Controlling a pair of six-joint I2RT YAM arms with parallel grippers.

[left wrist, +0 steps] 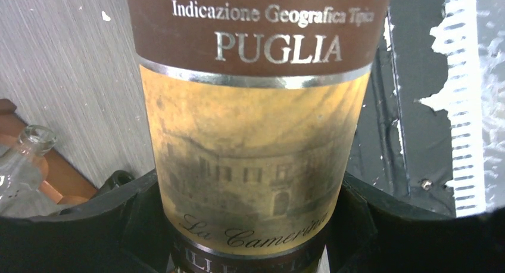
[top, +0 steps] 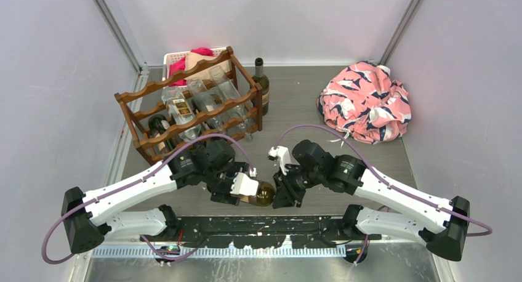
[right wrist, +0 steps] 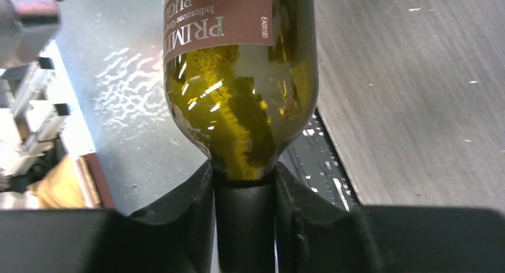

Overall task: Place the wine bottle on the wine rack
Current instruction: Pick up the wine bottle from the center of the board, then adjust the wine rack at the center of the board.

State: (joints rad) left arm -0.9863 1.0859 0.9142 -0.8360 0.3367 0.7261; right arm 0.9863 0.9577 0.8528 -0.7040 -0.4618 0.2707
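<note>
Grey wood-grain tabletop, pale walls. One wine bottle (top: 265,194) of olive-green glass lies sideways near the front edge, well apart from the rack (top: 138,97). It carries a brown "PUGLIA" band over a tan label with a drawn building. The left gripper (top: 245,189) clamps its labelled body and the right gripper (top: 284,189) pinches its black-capped neck. That one rack holds three clear bottles (top: 200,96) and one dark bottle (top: 159,125). One upright bottle (top: 261,84) stands just beside it, one white basket (top: 167,58) sits behind, and one pink cloth (top: 366,103) lies far right.
</note>
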